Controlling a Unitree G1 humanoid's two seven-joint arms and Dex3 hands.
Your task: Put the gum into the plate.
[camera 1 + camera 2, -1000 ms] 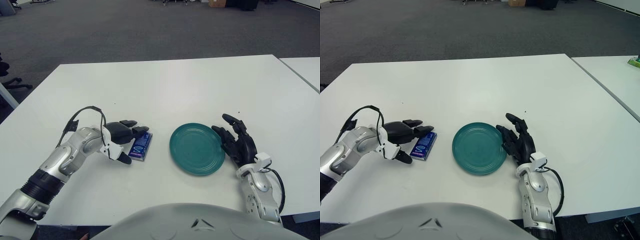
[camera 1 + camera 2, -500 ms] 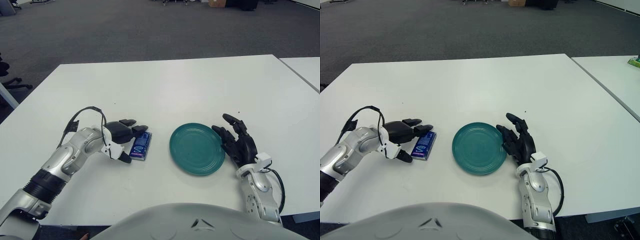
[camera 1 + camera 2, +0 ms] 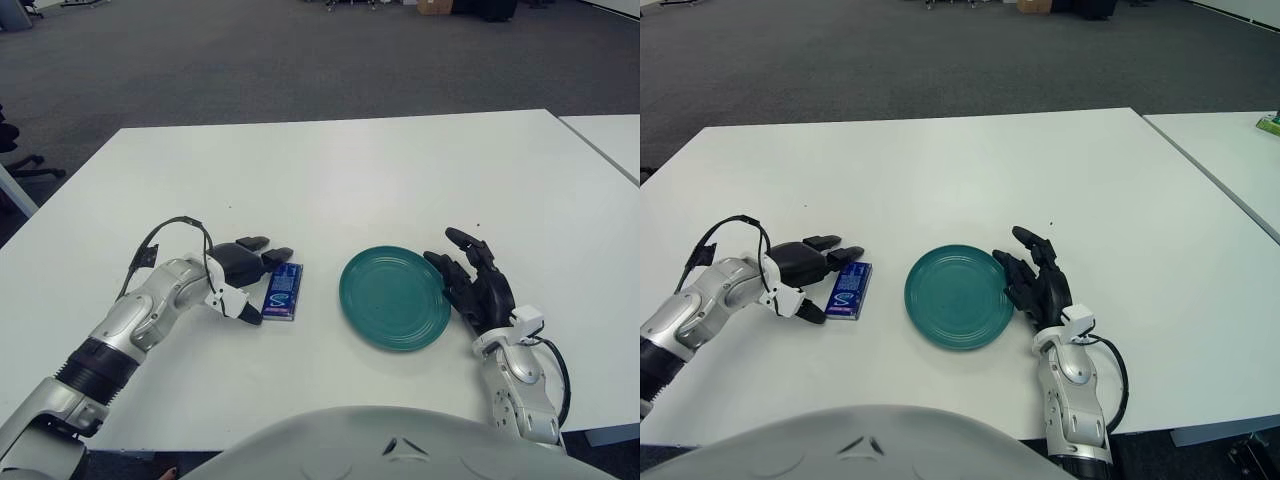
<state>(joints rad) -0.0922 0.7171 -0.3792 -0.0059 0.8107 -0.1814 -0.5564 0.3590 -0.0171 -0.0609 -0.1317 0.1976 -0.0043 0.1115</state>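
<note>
Gum (image 3: pixel 281 292) lies flat beside left robot hand (image 3: pixel 243 278), uncontained.

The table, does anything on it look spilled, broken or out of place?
Nothing stands out. The gum lies flat on the table beside the left hand, the green plate sits upright and holds nothing, and the right hand shows just right of it.

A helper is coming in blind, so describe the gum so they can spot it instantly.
On the white table, find the green plate. Left of it, apart from it, lies the gum by the left hand: a small flat blue pack, the only blue thing there.
</note>
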